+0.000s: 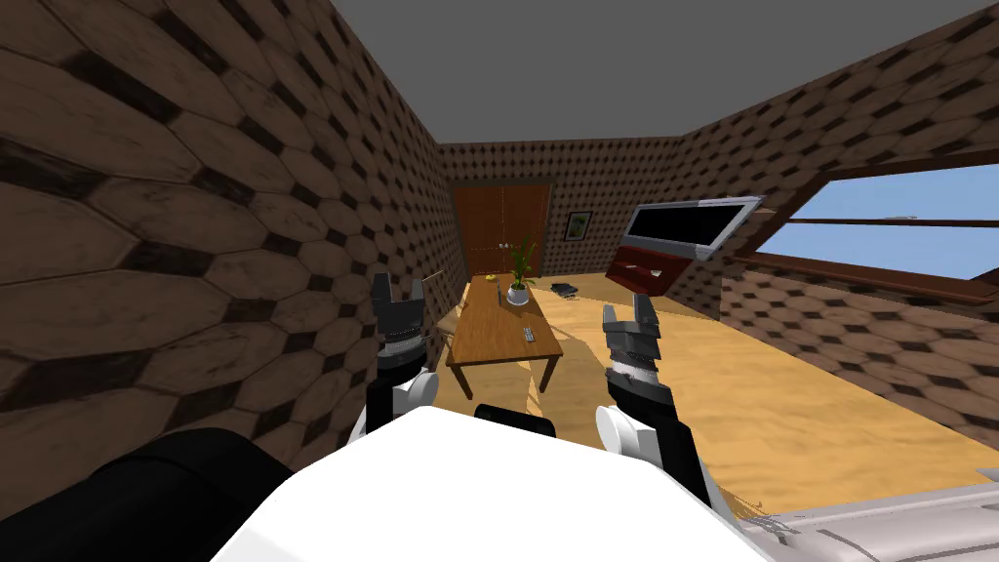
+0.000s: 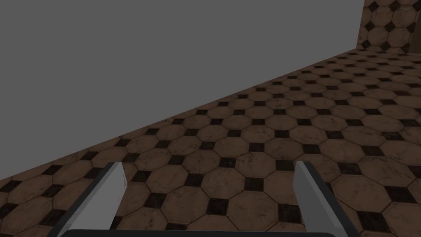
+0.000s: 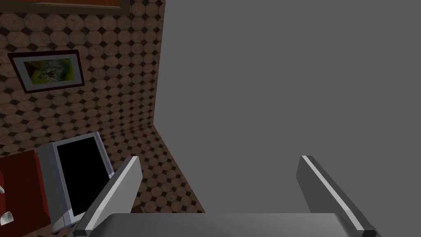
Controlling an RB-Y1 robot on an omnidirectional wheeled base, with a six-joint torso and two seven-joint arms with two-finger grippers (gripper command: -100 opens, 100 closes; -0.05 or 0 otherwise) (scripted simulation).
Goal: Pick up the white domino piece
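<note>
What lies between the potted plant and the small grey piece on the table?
Nothing: bare wooden tabletop separates the potted plant from the small grey piece, as the head view shows.

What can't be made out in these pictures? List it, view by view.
1. The white domino piece: head view, not identifiable. The small grey item and the yellow speck on the table are too small to name.
2. The dark object on the floor beyond the table: head view, too small to tell.
3. The television: right wrist view, one corner hidden behind the claw's left finger.
</note>
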